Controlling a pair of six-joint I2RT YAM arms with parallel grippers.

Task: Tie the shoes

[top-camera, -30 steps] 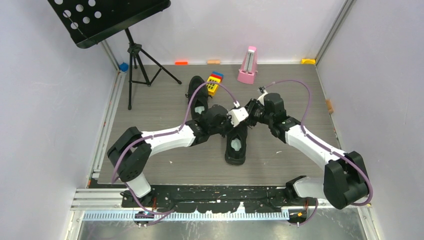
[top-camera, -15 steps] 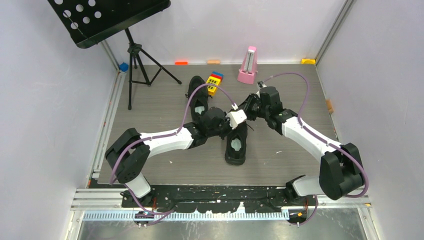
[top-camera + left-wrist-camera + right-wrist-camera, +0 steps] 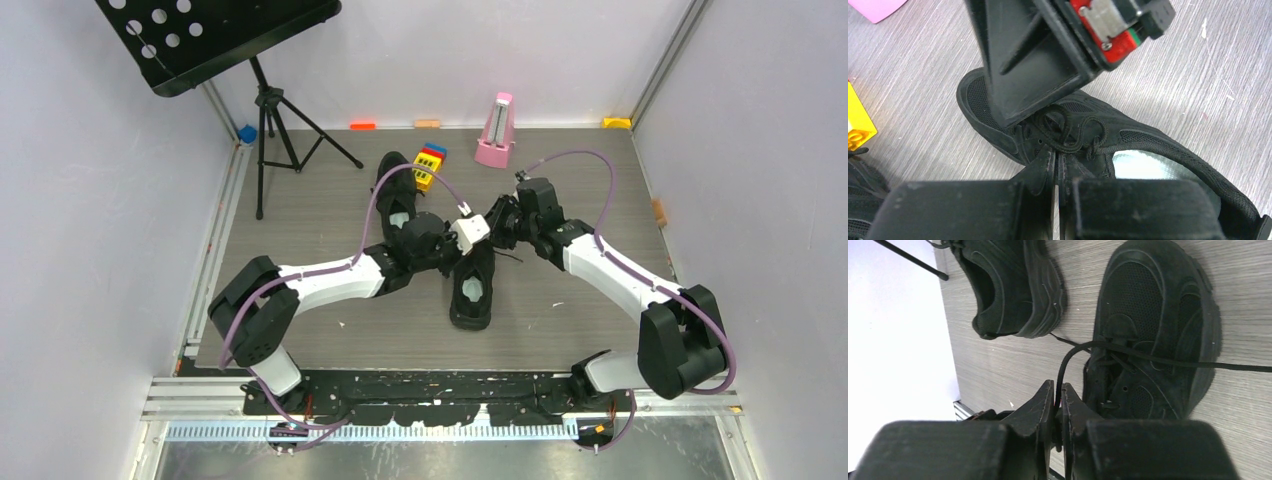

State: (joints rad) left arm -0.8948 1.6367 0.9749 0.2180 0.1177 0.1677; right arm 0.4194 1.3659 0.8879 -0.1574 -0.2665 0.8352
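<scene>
Since earlier, our right fingers (image 3: 1044, 405) shifted toward the far edge, clamped on a lace (image 3: 1158, 359); left fingers (image 3: 1042, 170) pinch lace at the shoe (image 3: 473, 290) at the centre of the desk (image 3: 310, 235). We judge knot-tightening; next, open the right fingers to let go of the lace.

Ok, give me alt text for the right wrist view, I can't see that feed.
The right gripper is shut on a thin black lace that arcs over the nearer black shoe and runs off the right edge. A second black shoe lies at upper left on the wood-grain table.
</scene>
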